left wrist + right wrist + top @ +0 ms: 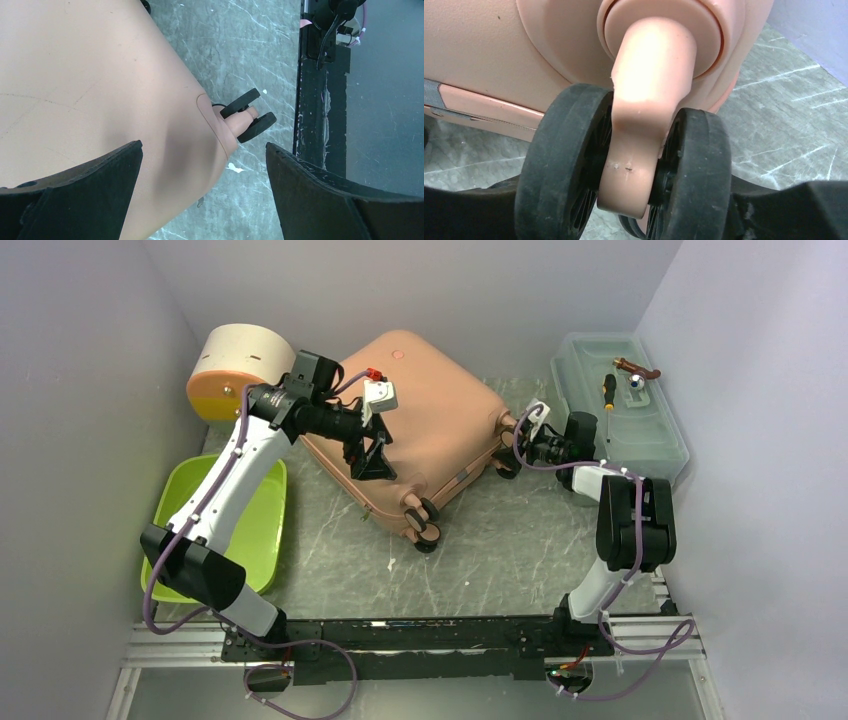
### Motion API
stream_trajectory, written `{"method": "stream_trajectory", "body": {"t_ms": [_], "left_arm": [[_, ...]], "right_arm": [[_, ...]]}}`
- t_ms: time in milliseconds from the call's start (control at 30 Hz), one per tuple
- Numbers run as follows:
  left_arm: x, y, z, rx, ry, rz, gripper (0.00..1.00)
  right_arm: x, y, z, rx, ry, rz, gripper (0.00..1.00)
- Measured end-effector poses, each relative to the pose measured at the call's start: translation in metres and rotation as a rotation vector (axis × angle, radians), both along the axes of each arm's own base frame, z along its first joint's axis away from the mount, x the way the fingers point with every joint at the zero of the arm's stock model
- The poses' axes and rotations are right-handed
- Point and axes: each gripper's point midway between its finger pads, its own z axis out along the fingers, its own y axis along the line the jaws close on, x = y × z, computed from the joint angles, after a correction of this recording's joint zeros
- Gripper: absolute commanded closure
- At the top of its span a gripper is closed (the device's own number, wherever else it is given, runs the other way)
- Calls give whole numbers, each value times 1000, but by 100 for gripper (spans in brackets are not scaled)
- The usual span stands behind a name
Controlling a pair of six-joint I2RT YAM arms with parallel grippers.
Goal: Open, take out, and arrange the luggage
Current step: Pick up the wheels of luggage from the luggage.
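Desk [500, 550] with a grey marble pattern carries a green tray [258, 540] at 9 o'clock. Farther back, the luggage [430, 420] lies closed on its broad side, from the centre toward 12 o'clock, turned askew. The left hand [372, 462] is over its shell with fingers spread wide, grasping nothing. The right hand [522, 438], at the 3 o'clock corner, is closing on a twin caster wheel [559, 170]. Farthest, a cream round box [235, 355] stands at 11 o'clock and a translucent toolbox [640, 430] at 1 o'clock.
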Motion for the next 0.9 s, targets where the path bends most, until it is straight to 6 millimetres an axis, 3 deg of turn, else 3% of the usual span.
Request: {"method": "stream_trajectory", "body": {"t_ms": [33, 200, 333, 567, 667, 833, 900], "left_arm": [[0, 0, 0, 0, 0, 1, 1], [1, 0, 0, -1, -1, 2, 0], [0, 0, 0, -2, 5, 5, 1], [-1, 1, 2, -4, 7, 8, 1], [-3, 1, 5, -8, -3, 8, 1], [-6, 3, 11, -15, -18, 8, 0], [-6, 3, 11, -15, -18, 8, 0]], "right_arm": [[0, 0, 0, 1, -1, 2, 46], [1, -1, -1, -6, -7, 12, 79], [4, 0, -1, -12, -6, 25, 90], [3, -6, 0, 10, 15, 24, 90], [1, -10, 2, 51, 50, 23, 100], [3, -10, 7, 119, 169, 95, 100], [9, -13, 8, 127, 228, 108, 92]]}}
